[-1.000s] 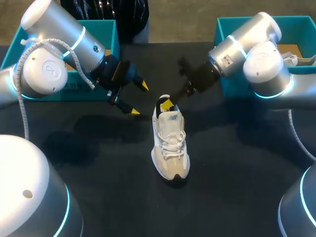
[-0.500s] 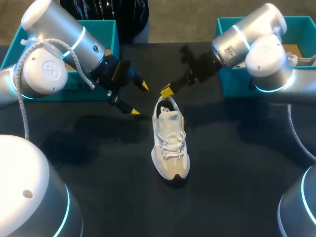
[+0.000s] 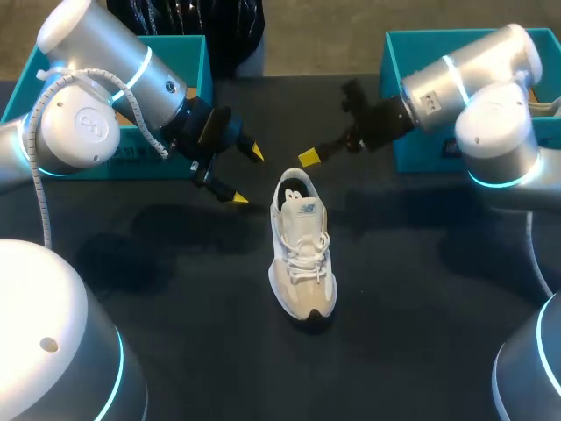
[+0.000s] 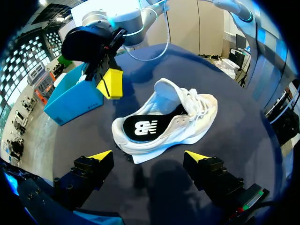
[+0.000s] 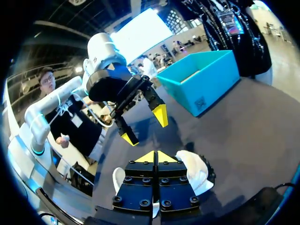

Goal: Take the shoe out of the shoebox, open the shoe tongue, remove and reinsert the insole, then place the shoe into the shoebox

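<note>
A white sneaker (image 3: 302,254) lies on the black table (image 3: 175,289), toe toward the front. Its tongue (image 4: 167,90) stands raised, and the black insole (image 4: 143,126) lies inside. My left gripper (image 3: 245,175) hovers open just left of the heel; in the left wrist view the shoe (image 4: 164,124) lies ahead of its spread fingers (image 4: 149,157). My right gripper (image 3: 309,157) hangs behind the heel, shut and empty. In the right wrist view its joined tips (image 5: 154,157) are above the shoe (image 5: 193,172), apart from it.
A teal box (image 3: 188,53) stands at the back left behind my left arm. Another teal box (image 3: 429,39) stands at the back right under my right arm. My left gripper (image 5: 145,123) shows ahead of the right one.
My right gripper has lifted out of the shoe's heel opening, drawn back to the right and shut. The left arm and the shoe have stayed still.
</note>
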